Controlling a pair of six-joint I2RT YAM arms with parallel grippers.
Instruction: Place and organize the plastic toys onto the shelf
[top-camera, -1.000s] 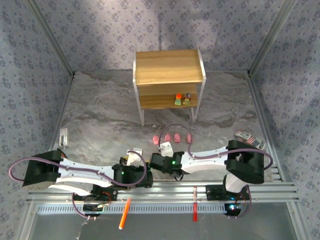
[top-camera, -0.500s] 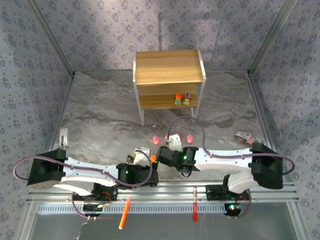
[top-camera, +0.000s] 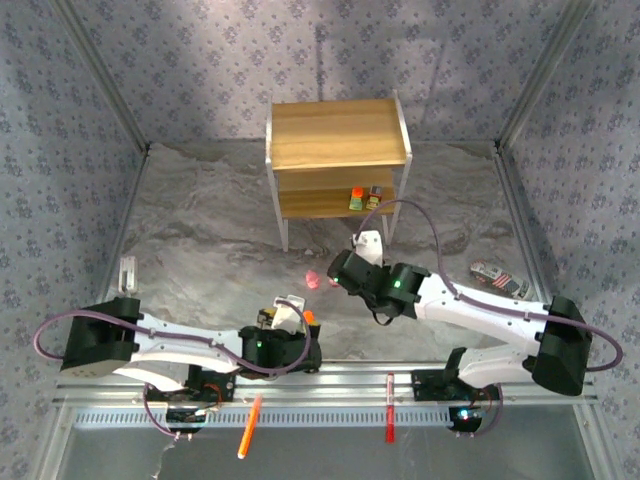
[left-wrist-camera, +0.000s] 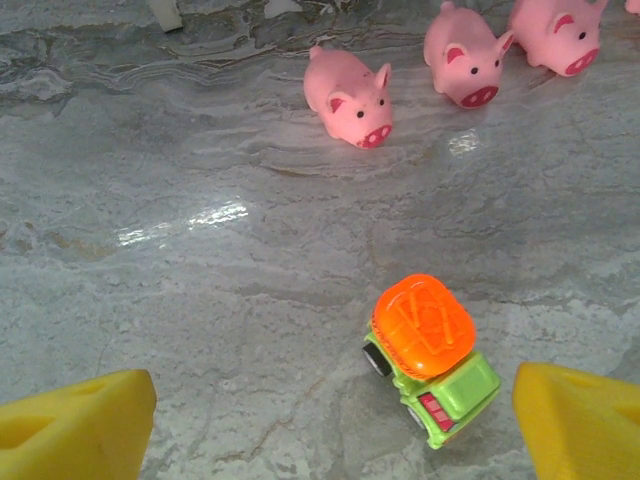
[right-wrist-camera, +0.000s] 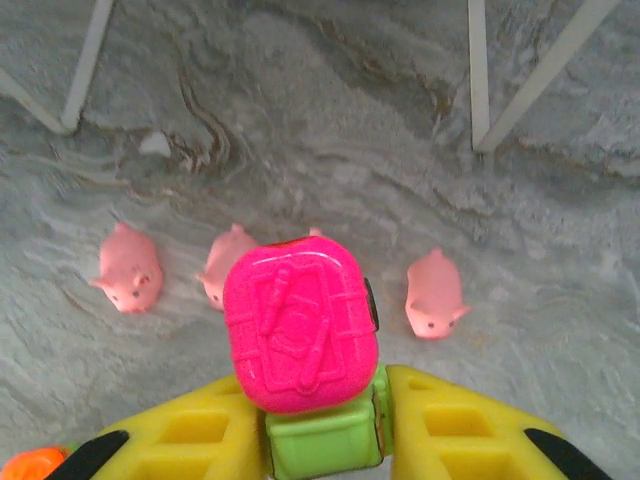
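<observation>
While our right gripper (right-wrist-camera: 325, 425), clamping the magenta-topped toy (right-wrist-camera: 300, 325), has advanced toward the shelf (top-camera: 338, 135), our left gripper (left-wrist-camera: 330, 425) hovers wide, empty.

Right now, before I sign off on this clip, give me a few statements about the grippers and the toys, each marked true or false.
1. The right gripper is shut on the magenta-topped toy. True.
2. The left gripper clamps the orange-topped toy. False: its fingers stand wide open, and the toy sits untouched on the table between them.
3. The small toys on the shelf sit on its top board. False: they are on the lower board, at its right end.
4. The pink pigs stand on the table, not on the shelf. True.
</observation>
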